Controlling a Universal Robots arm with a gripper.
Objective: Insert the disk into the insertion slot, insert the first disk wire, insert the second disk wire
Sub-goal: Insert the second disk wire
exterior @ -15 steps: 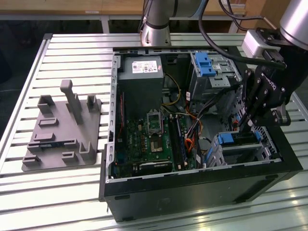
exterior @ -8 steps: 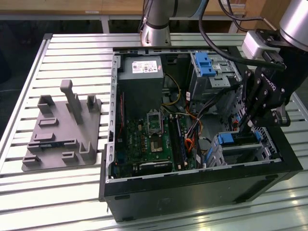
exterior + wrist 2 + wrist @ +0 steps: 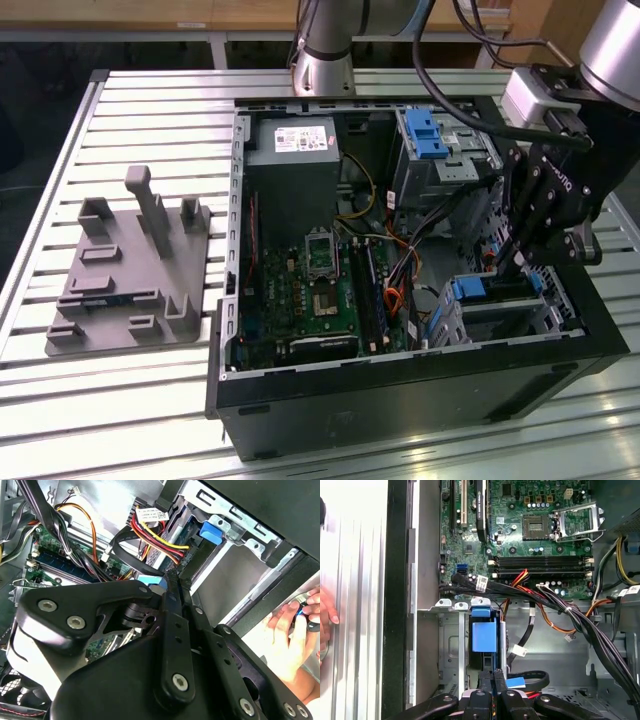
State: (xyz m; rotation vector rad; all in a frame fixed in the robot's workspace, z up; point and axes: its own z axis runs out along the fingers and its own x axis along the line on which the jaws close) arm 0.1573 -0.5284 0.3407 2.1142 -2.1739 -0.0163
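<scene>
The disk (image 3: 492, 297), in its bright blue carrier (image 3: 484, 636), sits inside the insertion slot (image 3: 448, 322), a silver cage in the computer case's corner at the exterior view's right. My gripper (image 3: 515, 262) hangs just above the disk's end. In both wrist views its fingers (image 3: 485, 696) are pressed together on a black disk wire (image 3: 532, 679) with a blue tag (image 3: 515, 682), close to the carrier's end. The black wire (image 3: 127, 542) curves up to my gripper (image 3: 172, 577), and the carrier's blue tab (image 3: 210, 532) lies beyond it.
The motherboard (image 3: 310, 290), the power supply (image 3: 295, 140) and a taller bay with a blue latch (image 3: 425, 135) are in the case. Red, yellow and black wire bundles (image 3: 560, 610) cross near the cage. A grey fixture plate (image 3: 130, 270) lies at the left. A hand (image 3: 295, 625) rests outside the case wall.
</scene>
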